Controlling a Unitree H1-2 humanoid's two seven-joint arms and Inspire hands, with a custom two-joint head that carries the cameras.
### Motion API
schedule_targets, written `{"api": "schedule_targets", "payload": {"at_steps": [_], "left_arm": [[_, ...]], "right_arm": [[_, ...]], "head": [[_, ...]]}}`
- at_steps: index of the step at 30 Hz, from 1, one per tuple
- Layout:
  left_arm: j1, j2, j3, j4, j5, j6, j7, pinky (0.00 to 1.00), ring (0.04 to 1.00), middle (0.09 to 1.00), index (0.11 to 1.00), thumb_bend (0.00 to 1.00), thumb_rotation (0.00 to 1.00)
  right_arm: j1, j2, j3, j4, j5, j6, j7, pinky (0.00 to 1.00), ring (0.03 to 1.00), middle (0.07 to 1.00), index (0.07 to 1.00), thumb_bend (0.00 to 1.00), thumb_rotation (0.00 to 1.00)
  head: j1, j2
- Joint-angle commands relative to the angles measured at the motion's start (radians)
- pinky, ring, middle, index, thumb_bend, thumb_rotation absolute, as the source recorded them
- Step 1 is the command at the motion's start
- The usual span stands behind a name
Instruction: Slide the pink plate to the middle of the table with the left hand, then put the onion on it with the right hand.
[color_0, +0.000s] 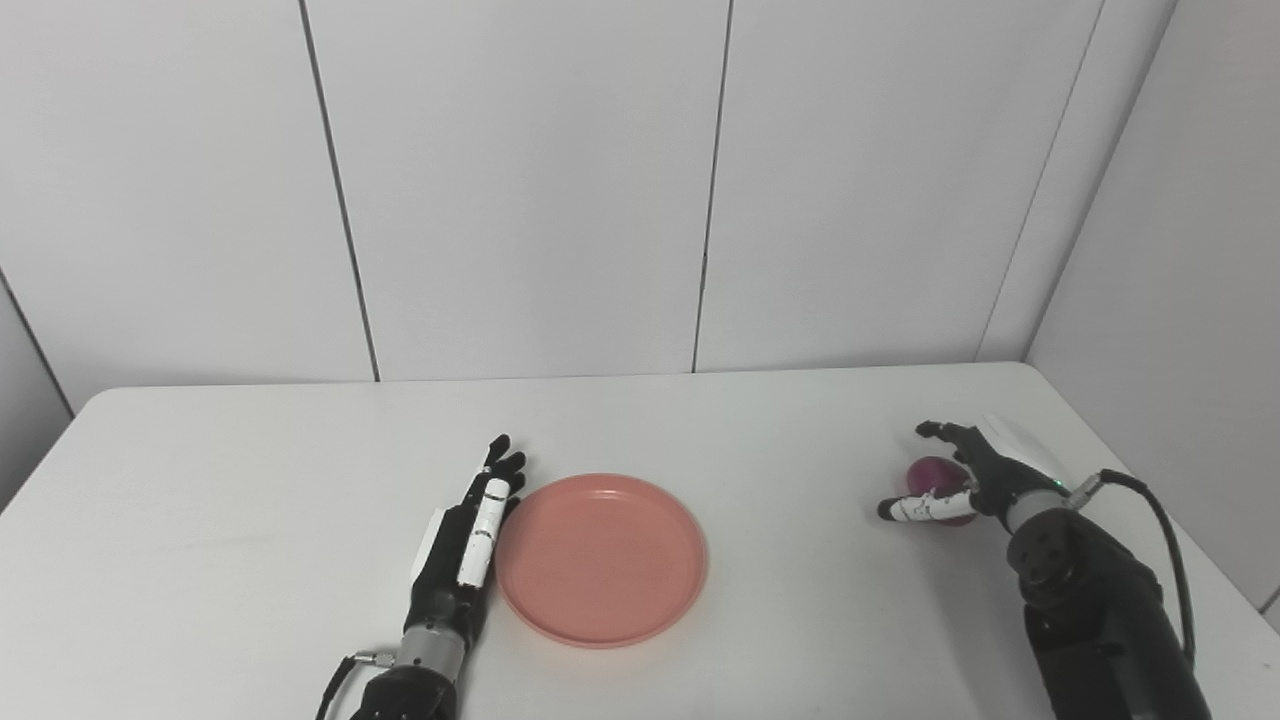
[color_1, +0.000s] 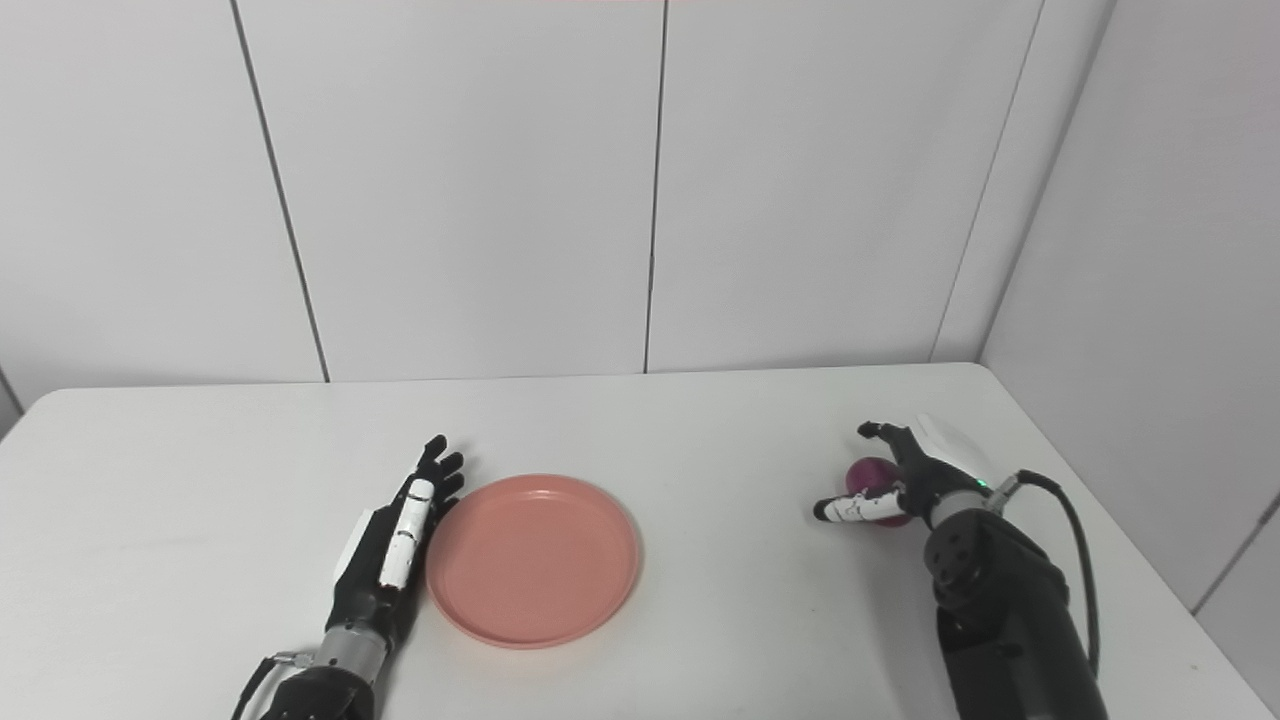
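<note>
The pink plate (color_0: 600, 558) lies flat on the white table, a little left of the middle. My left hand (color_0: 468, 535) is open, fingers straight, resting on edge against the plate's left rim. The purple onion (color_0: 935, 477) sits on the table at the right. My right hand (color_0: 960, 480) is open around it, thumb in front of it and fingers curved over its far side, so it is partly hidden. I cannot tell whether the fingers touch it. The scene looks the same in the right eye view, with the plate (color_1: 535, 560) and the onion (color_1: 872, 476).
The white table (color_0: 240, 480) has a rounded far edge against grey wall panels. Its right edge runs close behind my right forearm (color_0: 1100, 620). A black cable loops beside that forearm.
</note>
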Motion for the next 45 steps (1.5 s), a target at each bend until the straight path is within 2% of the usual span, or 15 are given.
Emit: {"api": "schedule_targets", "payload": {"at_steps": [1, 8, 12, 13, 15, 17, 22, 27, 31, 35, 36, 42, 43, 44, 45], "left_arm": [[-0.026, 0.007, 0.007, -0.006, -0.004, 0.01, -0.003, 0.95, 0.956, 0.957, 0.96, 0.49, 1.0], [-0.026, 0.009, 0.005, -0.01, 0.001, 0.015, -0.004, 0.95, 0.954, 0.956, 0.96, 0.49, 1.0], [-0.025, 0.007, 0.005, -0.014, 0.005, 0.016, 0.001, 0.95, 0.952, 0.953, 0.956, 0.49, 1.0], [-0.025, 0.006, 0.006, -0.015, 0.007, 0.018, 0.003, 0.94, 0.947, 0.949, 0.951, 0.49, 1.0], [-0.025, 0.007, 0.005, -0.013, 0.007, 0.016, 0.003, 0.94, 0.946, 0.948, 0.951, 0.49, 1.0], [-0.026, 0.007, 0.006, -0.008, 0.001, 0.01, -0.002, 0.95, 0.951, 0.953, 0.958, 0.49, 1.0], [-0.028, 0.006, 0.007, -0.006, 0.003, 0.011, 0.001, 0.94, 0.95, 0.953, 0.956, 0.49, 1.0], [-0.027, 0.006, 0.007, -0.008, 0.002, 0.01, -0.001, 0.94, 0.948, 0.95, 0.954, 0.49, 1.0], [-0.027, 0.006, 0.006, -0.008, 0.003, 0.012, 0.0, 0.95, 0.95, 0.953, 0.958, 0.49, 1.0], [-0.027, 0.004, 0.007, -0.006, 0.002, 0.015, 0.0, 0.95, 0.951, 0.954, 0.959, 0.49, 1.0], [-0.027, 0.004, 0.007, -0.004, 0.001, 0.012, -0.001, 0.95, 0.951, 0.955, 0.96, 0.49, 1.0], [-0.027, 0.001, 0.003, -0.009, 0.005, 0.019, 0.0, 0.96, 0.956, 0.959, 0.964, 0.5, 1.0], [-0.027, 0.0, 0.003, -0.011, 0.005, 0.021, 0.002, 0.95, 0.952, 0.956, 0.962, 0.5, 1.0], [-0.027, -0.001, 0.003, -0.01, 0.004, 0.022, 0.001, 0.95, 0.95, 0.955, 0.961, 0.5, 1.0], [-0.028, -0.002, 0.003, -0.009, 0.002, 0.022, 0.0, 0.95, 0.952, 0.957, 0.965, 0.5, 1.0]], "right_arm": [[-0.053, -0.017, -0.013, -0.014, -0.014, -0.001, -0.007, 0.69, 0.85, 0.896, 0.872, 0.97, 0.27], [-0.053, 0.012, -0.059, -0.002, -0.028, -0.001, -0.02, 0.51, 0.64, 0.722, 0.806, 0.88, 0.05], [-0.048, 0.021, -0.064, 0.001, -0.028, -0.001, -0.056, 0.42, 0.549, 0.649, 0.777, 0.83, 0.01], [-0.048, 0.021, -0.063, 0.003, -0.028, -0.001, -0.065, 0.34, 0.453, 0.54, 0.759, 0.65, 0.0], [-0.045, 0.012, -0.046, 0.011, -0.014, -0.001, -0.096, 0.3, 0.411, 0.503, 0.745, 0.59, 0.0], [-0.043, 0.002, -0.033, 0.022, 0.004, -0.002, -0.126, 0.39, 0.423, 0.537, 0.697, 0.53, 0.0], [-0.038, 0.009, -0.035, 0.012, 0.04, -0.001, -0.189, 0.44, 0.43, 0.531, 0.648, 0.52, 0.0], [-0.036, 0.015, -0.032, 0.005, 0.066, -0.001, -0.244, 0.36, 0.42, 0.529, 0.616, 0.52, 0.0], [-0.032, 0.021, -0.027, -0.001, 0.11, -0.008, -0.316, 0.32, 0.396, 0.48, 0.54, 0.51, 0.0], [-0.03, 0.024, -0.017, -0.015, 0.151, -0.025, -0.384, 0.36, 0.43, 0.504, 0.492, 0.52, 0.0], [-0.031, 0.03, -0.016, -0.023, 0.162, -0.023, -0.401, 0.37, 0.432, 0.508, 0.489, 0.52, 0.0], [-0.031, 0.051, 0.004, -0.067, 0.21, -0.042, -0.475, 0.19, 0.363, 0.453, 0.516, 0.51, 0.0], [-0.031, 0.053, 0.012, -0.073, 0.213, -0.048, -0.486, 0.16, 0.385, 0.481, 0.496, 0.51, 0.0], [-0.029, 0.058, 0.021, -0.084, 0.218, -0.054, -0.496, 0.15, 0.392, 0.491, 0.489, 0.51, 0.0], [-0.028, 0.061, 0.028, -0.092, 0.222, -0.057, -0.504, 0.22, 0.381, 0.485, 0.512, 0.51, 0.0]], "head": [[-0.001, -0.001], [-0.003, 0.001], [-0.001, 0.001], [-0.001, 0.001], [-0.001, 0.0], [-0.001, 0.0], [-0.001, 0.001], [0.0, 0.0], [0.001, 0.0], [0.004, 0.0], [0.005, 0.0], [0.017, -0.001], [0.017, -0.001], [0.024, -0.001], [0.025, -0.001]]}}
